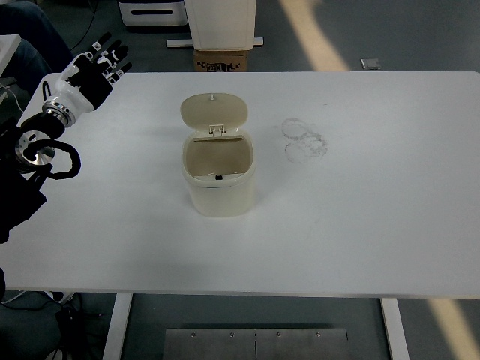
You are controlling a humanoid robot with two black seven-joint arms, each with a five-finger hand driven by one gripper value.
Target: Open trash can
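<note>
A cream trash can (218,180) of smooth, slightly glossy plastic stands on a matt white table (360,225) faintly smudged with ring marks (304,139), beside the left hand (96,69) of black and white hard plastic on a shiny metal wrist.

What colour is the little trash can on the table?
Cream, almost off-white, lid and body alike; the trash can shows clearly in the top view.

Left arm (30,150) cut off by the left edge.
</note>
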